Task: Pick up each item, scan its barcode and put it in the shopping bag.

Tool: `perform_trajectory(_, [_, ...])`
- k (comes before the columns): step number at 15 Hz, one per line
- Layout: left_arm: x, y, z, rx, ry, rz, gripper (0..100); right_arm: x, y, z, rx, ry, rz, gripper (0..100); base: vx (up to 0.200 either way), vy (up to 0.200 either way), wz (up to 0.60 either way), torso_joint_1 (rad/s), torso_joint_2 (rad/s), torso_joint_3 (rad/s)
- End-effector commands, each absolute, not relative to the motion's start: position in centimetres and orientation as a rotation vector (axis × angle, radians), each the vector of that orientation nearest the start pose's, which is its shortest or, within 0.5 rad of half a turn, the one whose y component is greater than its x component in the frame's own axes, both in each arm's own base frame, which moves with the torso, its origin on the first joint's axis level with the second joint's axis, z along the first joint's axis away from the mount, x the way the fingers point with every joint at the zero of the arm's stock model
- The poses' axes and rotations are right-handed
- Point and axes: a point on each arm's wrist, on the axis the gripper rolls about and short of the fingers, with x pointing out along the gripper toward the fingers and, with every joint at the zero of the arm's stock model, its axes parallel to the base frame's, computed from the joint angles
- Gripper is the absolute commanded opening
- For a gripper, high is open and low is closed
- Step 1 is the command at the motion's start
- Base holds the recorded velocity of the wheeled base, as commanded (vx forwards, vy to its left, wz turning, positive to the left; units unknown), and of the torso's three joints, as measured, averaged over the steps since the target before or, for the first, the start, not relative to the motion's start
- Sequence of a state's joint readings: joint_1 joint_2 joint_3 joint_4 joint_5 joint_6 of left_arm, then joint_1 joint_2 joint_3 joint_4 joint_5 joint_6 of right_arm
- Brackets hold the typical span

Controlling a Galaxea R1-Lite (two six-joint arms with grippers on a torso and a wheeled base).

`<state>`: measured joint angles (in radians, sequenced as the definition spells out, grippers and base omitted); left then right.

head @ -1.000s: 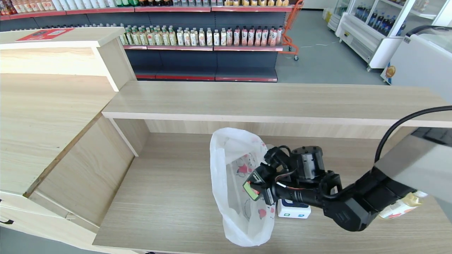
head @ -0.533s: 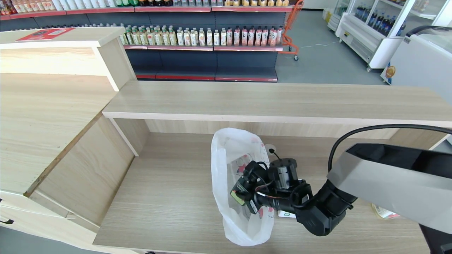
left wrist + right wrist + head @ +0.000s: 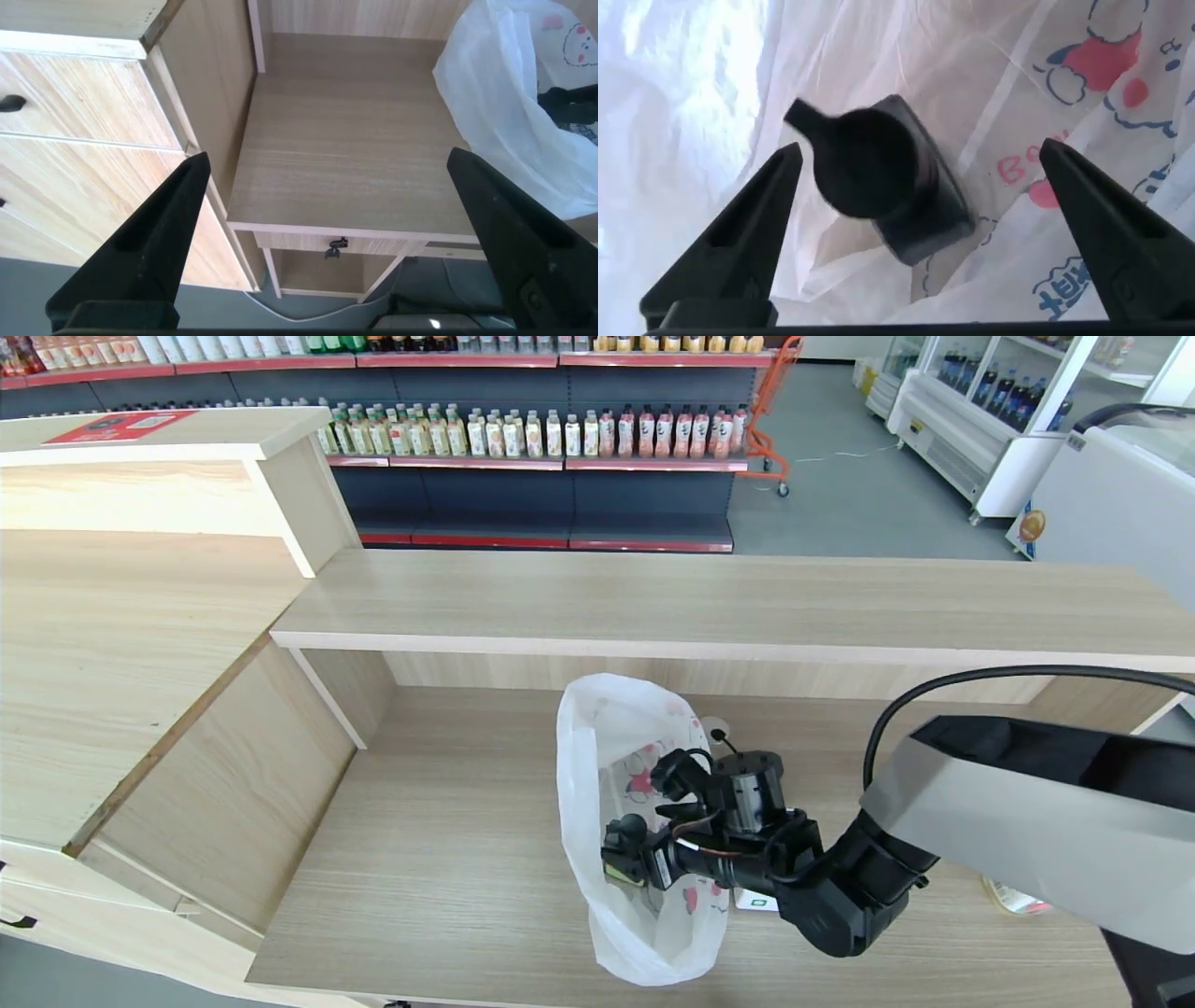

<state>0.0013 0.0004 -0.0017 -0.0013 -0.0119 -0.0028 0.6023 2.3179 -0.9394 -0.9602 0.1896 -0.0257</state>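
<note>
This is a small shop, seen from behind its checkout. Across the top of the frame runs a dark shelving unit [image 3: 523, 495] with red edge strips, packed with rows of bottled drinks [image 3: 560, 434]. At the upper right stand a glass-fronted cooler [image 3: 1004, 392] holding bottles and a white chest freezer [image 3: 1111, 513], with an orange trolley [image 3: 773, 392] beside the shelves. In the foreground, a pale wood bench [image 3: 448, 877] with a raised customer ledge [image 3: 709, 602] carries a white plastic shopping bag [image 3: 588, 756].
</note>
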Motion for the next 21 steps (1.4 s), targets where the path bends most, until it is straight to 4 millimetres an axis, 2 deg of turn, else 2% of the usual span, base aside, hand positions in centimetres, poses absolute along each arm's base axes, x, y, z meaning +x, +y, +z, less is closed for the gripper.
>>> perform_trajectory(1, [-2.3,0.0,7.6,-0.003,-0.003,-0.011,100,32.7,22.7,5.8,0.003,0.392,0.759,100,0.0,0.0,0.0,0.0,0.0,0.0])
perform_trajectory(2, [-2.3,0.0,7.6,-0.003,-0.002,-0.011,100,32.2,22.0,7.3,0.075,0.438,0.732,100,0.0,0.0,0.0,0.0,0.0,0.0])
perform_trajectory(4, [-2.3,0.0,7.6,-0.003,-0.003,-0.011,100,30.6,19.3,10.5,0.154,0.498,0.675,100,0.0,0.0,0.0,0.0,0.0,0.0])
perform_trajectory(7, [-2.3,0.0,7.6,-0.003,-0.003,-0.011,100,26.2,14.1,15.6,0.165,0.503,0.617,100,0.0,0.0,0.0,0.0,0.0,0.0])
perform_trajectory(8, [-2.3,0.0,7.6,-0.003,-0.003,-0.011,100,25.1,12.5,16.5,0.151,0.501,0.584,100,0.0,0.0,0.0,0.0,0.0,0.0])
perform_trajectory(10, [-2.3,0.0,7.6,-0.003,-0.003,-0.011,100,22.2,7.8,18.1,0.078,0.477,0.446,100,0.0,0.0,0.0,0.0,0.0,0.0])
perform_trajectory(13, [-2.3,0.0,7.6,-0.003,-0.003,-0.011,100,18.7,4.2,19.7,0.092,0.399,0.328,100,0.0,0.0,0.0,0.0,0.0,0.0])
perform_trajectory(14, [-2.3,0.0,7.6,-0.003,-0.003,-0.011,100,18.2,3.8,19.8,0.095,0.387,0.314,100,0.0,0.0,0.0,0.0,0.0,0.0])
perform_trajectory(15, [-2.3,0.0,7.6,-0.003,-0.003,-0.011,100,16.7,3.0,19.8,0.101,0.363,0.284,100,0.0,0.0,0.0,0.0,0.0,0.0])
perform_trajectory(19, [-2.3,0.0,7.6,-0.003,-0.003,-0.011,100,14.3,1.6,19.7,0.119,0.363,0.202,100,0.0,0.0,0.0,0.0,0.0,0.0])
perform_trajectory(21, [-2.3,0.0,7.6,-0.002,-0.003,-0.011,100,13.7,1.4,19.7,0.134,0.392,0.174,100,0.0,0.0,0.0,0.0,0.0,0.0])
